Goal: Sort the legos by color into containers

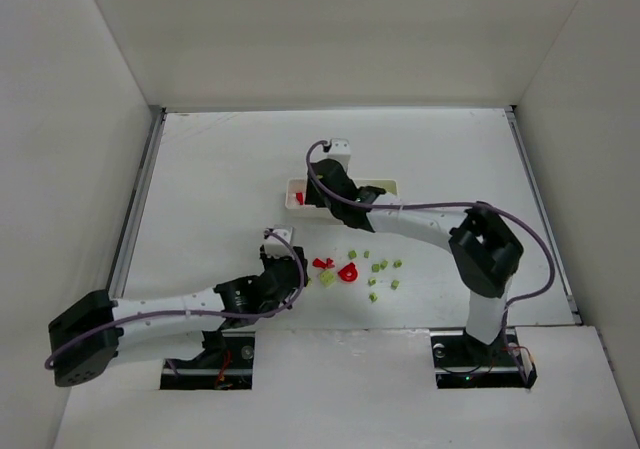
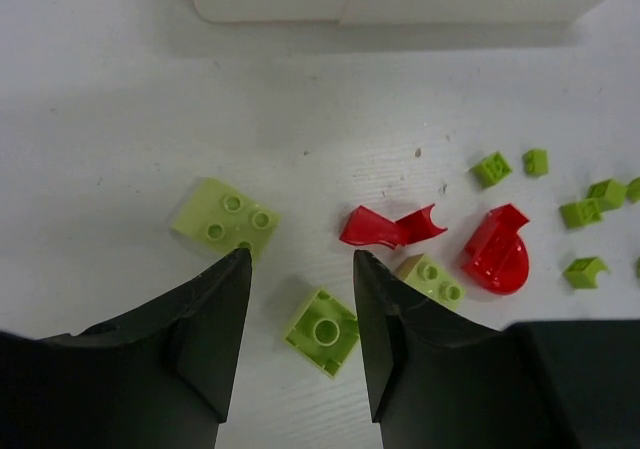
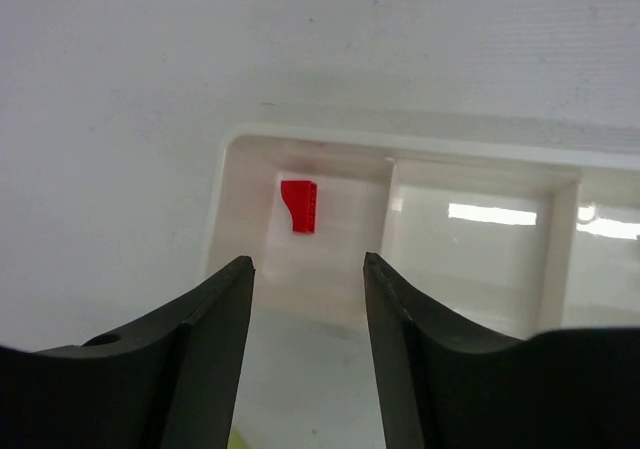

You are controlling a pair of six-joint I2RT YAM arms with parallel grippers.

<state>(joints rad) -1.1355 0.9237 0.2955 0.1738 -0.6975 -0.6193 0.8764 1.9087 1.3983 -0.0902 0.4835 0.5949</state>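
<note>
My left gripper [image 2: 300, 259] is open and low over the table, its jaws standing on either side of a light green square lego [image 2: 322, 331] without touching it. Around it lie a green four-stud plate [image 2: 225, 217], a red curved lego [image 2: 390, 227], a red rounded lego [image 2: 497, 249] and a green two-stud brick [image 2: 432, 277]. My right gripper [image 3: 308, 261] is open and empty above the left compartment of the white tray [image 3: 225, 199]. A single red lego [image 3: 299, 206] lies in that compartment. From above, the left gripper [image 1: 290, 269] is beside the pile and the right gripper [image 1: 315, 194] is over the tray [image 1: 385, 184].
Several small green legos [image 1: 383, 266] are scattered right of the red ones [image 1: 346, 272]. The tray's right compartment holds green legos. White walls enclose the table on three sides. The right arm stretches over the table behind the pile.
</note>
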